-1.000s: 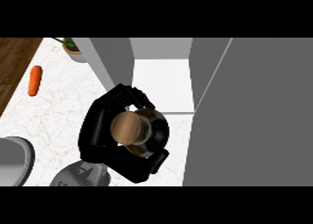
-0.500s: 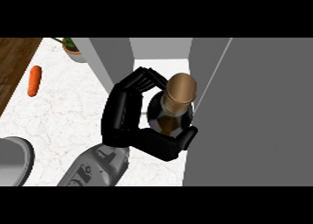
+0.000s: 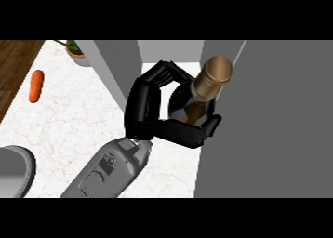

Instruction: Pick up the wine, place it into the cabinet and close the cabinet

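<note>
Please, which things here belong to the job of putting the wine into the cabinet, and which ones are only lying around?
Belong to the job:
- wine bottle
- left hand, curled round the bottle
- cabinet

Only lying about:
- carrot on the counter
- potted plant at the top edge
- grey object at the lower left, too cut off to name

Carrot (image 3: 35, 86) left of wine (image 3: 212, 79) and cabinet (image 3: 286, 116).
</note>
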Motion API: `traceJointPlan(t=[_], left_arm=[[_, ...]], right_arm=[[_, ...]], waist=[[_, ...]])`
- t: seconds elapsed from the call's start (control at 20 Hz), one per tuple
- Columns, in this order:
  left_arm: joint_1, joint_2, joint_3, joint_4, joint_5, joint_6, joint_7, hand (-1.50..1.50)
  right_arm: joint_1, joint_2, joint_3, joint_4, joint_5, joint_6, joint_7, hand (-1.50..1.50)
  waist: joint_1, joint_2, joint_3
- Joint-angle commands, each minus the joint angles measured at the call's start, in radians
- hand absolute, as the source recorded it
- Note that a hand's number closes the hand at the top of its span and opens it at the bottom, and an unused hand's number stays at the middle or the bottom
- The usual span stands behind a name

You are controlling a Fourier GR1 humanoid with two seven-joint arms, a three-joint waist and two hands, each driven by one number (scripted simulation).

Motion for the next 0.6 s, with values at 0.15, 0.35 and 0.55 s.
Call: traceJointPlan(t=[0.15,0.35,0.55], left_arm=[[-0.023,0.0,-0.059,0.06,0.126,0.085,-0.087,1.5],[0.015,0.0,0.036,0.142,0.152,-0.003,-0.185,1.5],[0.058,0.0,-0.022,0.145,0.151,0.01,-0.196,1.5]], right_arm=[[0.026,0.0,0.005,-0.086,-0.059,0.009,0.033,-1.5],[-0.01,0.001,-0.013,-0.129,-0.061,-0.025,0.083,-1.5],[-0.011,0.019,0.018,-0.066,-0.02,-0.017,0.029,-1.5]], waist=[[0.001,0.0,0.0],[-0.001,0.001,-0.001],[0.007,0.0,0.0]])
